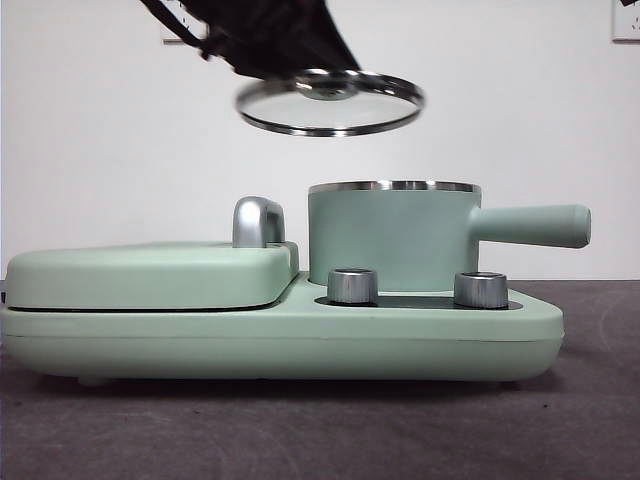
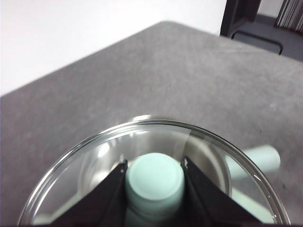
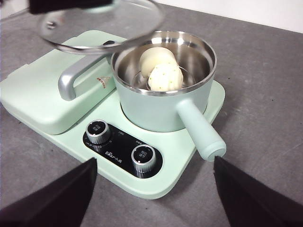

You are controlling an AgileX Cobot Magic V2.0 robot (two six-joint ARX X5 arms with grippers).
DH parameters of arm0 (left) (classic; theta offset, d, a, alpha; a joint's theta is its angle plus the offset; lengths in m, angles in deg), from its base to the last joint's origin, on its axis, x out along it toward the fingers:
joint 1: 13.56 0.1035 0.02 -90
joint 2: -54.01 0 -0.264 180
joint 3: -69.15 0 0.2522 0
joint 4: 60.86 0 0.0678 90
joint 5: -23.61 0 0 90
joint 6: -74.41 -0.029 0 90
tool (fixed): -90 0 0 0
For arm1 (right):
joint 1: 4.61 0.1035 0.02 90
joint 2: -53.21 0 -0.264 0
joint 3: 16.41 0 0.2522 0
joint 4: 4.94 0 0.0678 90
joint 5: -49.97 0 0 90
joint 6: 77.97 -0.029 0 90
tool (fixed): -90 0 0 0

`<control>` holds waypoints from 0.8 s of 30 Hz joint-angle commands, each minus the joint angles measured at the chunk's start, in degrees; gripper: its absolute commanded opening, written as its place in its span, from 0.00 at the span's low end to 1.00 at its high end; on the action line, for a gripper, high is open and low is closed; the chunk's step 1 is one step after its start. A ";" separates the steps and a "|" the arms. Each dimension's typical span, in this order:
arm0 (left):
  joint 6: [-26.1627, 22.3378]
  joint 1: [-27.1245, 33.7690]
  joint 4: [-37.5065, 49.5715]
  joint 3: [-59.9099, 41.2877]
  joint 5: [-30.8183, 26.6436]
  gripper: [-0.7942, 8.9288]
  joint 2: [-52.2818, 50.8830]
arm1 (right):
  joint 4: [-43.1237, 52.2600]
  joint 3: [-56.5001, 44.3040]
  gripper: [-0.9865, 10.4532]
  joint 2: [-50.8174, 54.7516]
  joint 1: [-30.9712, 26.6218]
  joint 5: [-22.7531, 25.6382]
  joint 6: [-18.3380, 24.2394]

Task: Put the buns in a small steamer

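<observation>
Hovering lid (image 1: 330, 102) in left hand (image 2: 155, 177)

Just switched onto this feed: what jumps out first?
The glass lid hangs in the air above the small steamer, the left gripper shut on its green knob. Both buns already sit inside the open pot. The right gripper waits open, back from the dials.

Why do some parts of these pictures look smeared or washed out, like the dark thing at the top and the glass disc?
Front view: the left gripper holding the glass lid is a dark, blurred mass against the bright wall. Left wrist view: the lid's green knob is soft, the steamer's handle blurs through the glass. Right wrist view: the buns are crisp inside the steamer, with glare on its steel rim.
</observation>
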 commanded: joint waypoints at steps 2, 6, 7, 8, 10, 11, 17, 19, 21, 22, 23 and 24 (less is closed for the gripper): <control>-0.02 -1.16 7.28 2.40 -0.28 0.10 3.91 | 0.31 0.57 0.42 -0.13 0.35 0.15 -0.98; -0.02 -1.20 9.29 4.24 -0.35 0.10 7.96 | -0.09 0.57 0.42 -0.13 0.35 0.15 -0.98; -0.11 -1.20 9.42 4.83 -0.35 0.10 8.90 | -0.31 0.57 0.42 -0.13 0.35 0.15 -0.96; -0.24 -1.20 9.38 5.44 -0.35 0.10 9.75 | -0.46 0.57 0.42 -0.13 0.35 0.17 -0.96; -0.22 -1.20 9.40 6.75 -0.33 0.10 11.43 | -0.94 0.57 0.42 -0.13 0.35 0.20 -0.92; -0.22 -1.20 9.40 7.30 -0.33 0.10 12.15 | -1.09 0.57 0.42 -0.15 0.35 0.20 -0.90; -0.37 -1.86 9.92 9.01 -0.31 0.10 15.21 | -1.14 0.57 0.42 -0.15 0.35 0.20 -0.52; -1.11 -2.29 10.60 9.01 -0.28 0.10 15.76 | -1.14 0.57 0.42 -0.17 0.35 0.20 -0.52; -1.73 -2.49 11.61 9.01 0.11 0.10 16.33 | -1.14 0.57 0.42 -0.17 0.35 0.20 -0.52; -1.88 -2.75 12.20 9.01 0.13 0.10 16.61 | -1.16 0.57 0.42 -0.17 0.35 0.20 -0.52; -1.92 -2.91 12.63 9.01 0.13 0.10 16.90 | -1.18 0.57 0.42 -0.17 0.35 0.20 -0.52; -1.95 -2.97 13.03 9.01 0.13 0.10 17.25 | -1.18 0.57 0.42 -0.17 0.35 0.20 -0.52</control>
